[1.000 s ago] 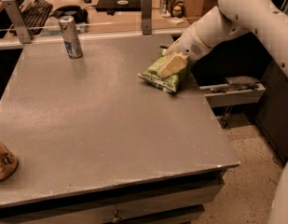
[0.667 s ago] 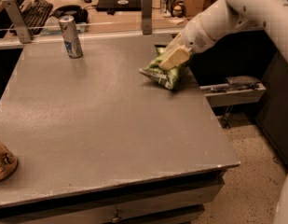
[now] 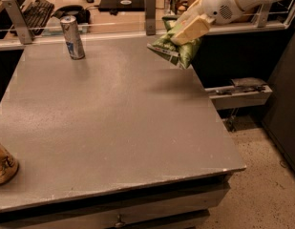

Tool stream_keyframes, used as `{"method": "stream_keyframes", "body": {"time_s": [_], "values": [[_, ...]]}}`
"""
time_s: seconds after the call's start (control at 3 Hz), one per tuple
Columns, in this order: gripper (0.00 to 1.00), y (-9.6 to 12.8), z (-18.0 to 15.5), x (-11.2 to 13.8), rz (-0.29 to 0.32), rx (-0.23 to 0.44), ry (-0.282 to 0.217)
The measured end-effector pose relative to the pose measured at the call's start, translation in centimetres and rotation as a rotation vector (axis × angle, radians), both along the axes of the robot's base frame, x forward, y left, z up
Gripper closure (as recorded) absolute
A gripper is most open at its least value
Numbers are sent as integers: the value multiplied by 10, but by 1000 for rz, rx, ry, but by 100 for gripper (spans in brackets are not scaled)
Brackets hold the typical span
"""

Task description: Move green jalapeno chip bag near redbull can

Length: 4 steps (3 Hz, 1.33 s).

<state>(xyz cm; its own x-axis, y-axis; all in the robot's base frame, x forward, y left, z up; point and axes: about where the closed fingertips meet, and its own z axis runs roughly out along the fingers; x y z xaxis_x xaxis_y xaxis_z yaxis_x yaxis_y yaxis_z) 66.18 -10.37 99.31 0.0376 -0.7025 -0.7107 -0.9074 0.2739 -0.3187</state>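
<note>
Change: 1.0 s ago the chip bag [image 3: 174,50] lay on the table [image 3: 113,128] near the right rear edge. It is now lifted clear and hangs above that edge, with its shadow on the surface below.

Gripper [image 3: 189,30] is at upper right, fingers closed on the bag's upper part.

Judgement: grasp and lift are done. The carry leftward remains. The Red Bull can [image 3: 72,37] stands upright at the left rear, well apart from the bag.

Count: 1 chip bag, 1 Red Bull can, 1 tan can [image 3: 3,163] at the front left edge, 1 gripper.
</note>
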Motion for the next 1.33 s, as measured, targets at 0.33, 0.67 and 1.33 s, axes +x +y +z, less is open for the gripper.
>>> {"method": "stream_keyframes", "body": {"time_s": [0.33,0.67,1.33], "values": [[100,0,0,0,1,0,0],[100,46,-1,21,91,33,-35],[100,159,-26,83,248,134,-49]]}}
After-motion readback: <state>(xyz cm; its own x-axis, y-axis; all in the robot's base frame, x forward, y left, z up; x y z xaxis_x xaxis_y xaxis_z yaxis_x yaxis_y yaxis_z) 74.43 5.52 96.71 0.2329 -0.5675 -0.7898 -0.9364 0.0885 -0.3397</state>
